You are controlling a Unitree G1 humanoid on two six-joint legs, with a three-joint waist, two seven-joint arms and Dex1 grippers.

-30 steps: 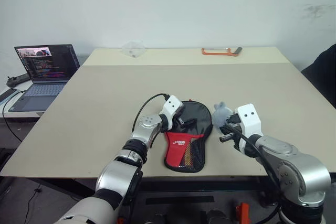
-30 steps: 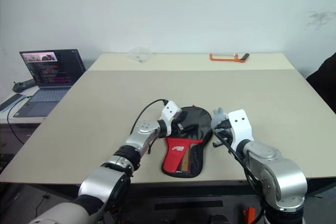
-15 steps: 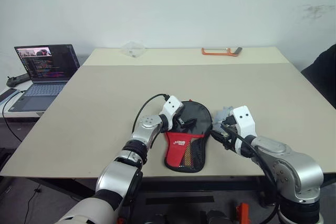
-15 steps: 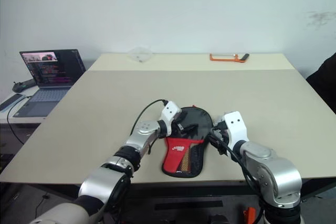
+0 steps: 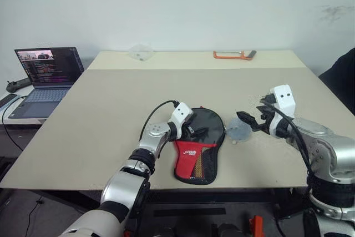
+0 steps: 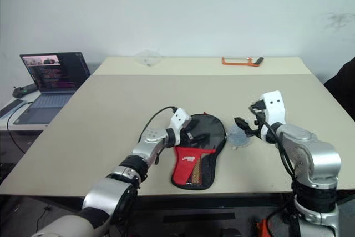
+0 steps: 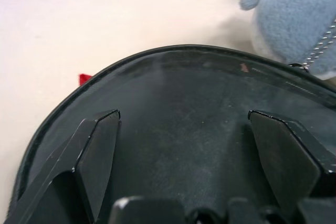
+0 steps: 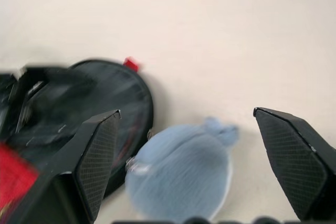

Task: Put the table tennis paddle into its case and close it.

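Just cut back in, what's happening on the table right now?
The case lies flat near the table's front edge. The left gripper is over its round end, jaws open. The right gripper is in the air, jaws open, just right of the small grey-blue pouch, which lies beside the case.

A grey-blue pouch [image 8: 178, 179] lies just beside the black case [image 8: 105, 98].

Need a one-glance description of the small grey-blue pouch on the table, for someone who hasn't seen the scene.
Start at the beige table, near its front edge, and find the black and red paddle case. Just to the case's right lies the small pouch, below the right end effector. It is round, pale grey-blue and soft, unlike the bigger dark case.
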